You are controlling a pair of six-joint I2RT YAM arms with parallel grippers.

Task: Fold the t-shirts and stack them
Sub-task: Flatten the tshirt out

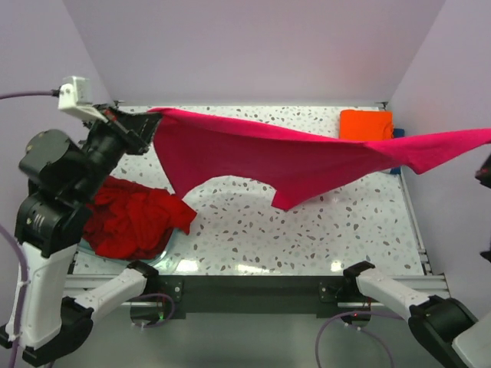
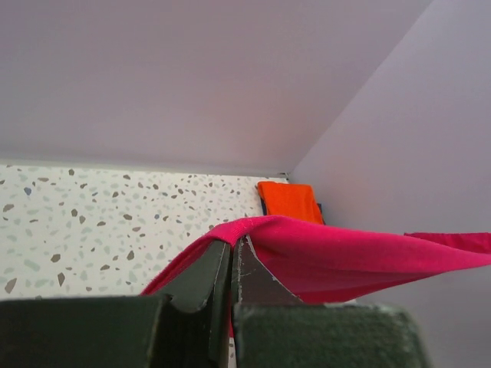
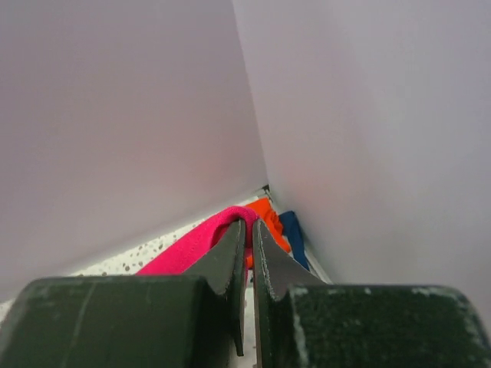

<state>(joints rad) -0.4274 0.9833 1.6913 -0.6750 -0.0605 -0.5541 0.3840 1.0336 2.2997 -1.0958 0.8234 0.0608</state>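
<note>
A magenta-pink t-shirt [image 1: 291,157] hangs stretched in the air across the table, held at both ends. My left gripper [image 1: 149,126] is shut on its left end; the left wrist view shows the cloth [image 2: 345,257] folded over the closed fingertips [image 2: 253,268]. My right gripper is off the right edge of the top view; in the right wrist view it [image 3: 249,230] is shut on the shirt's other end [image 3: 196,245]. A folded orange shirt [image 1: 366,125] lies at the back right on a navy blue one [image 3: 293,234]. Dark red shirts [image 1: 134,218] lie heaped at the left.
The dark red heap sits in a pale blue tub [image 1: 170,249] at the front left of the speckled table [image 1: 307,238]. Pale walls close the back and both sides. A rail [image 1: 414,222] runs along the table's right edge.
</note>
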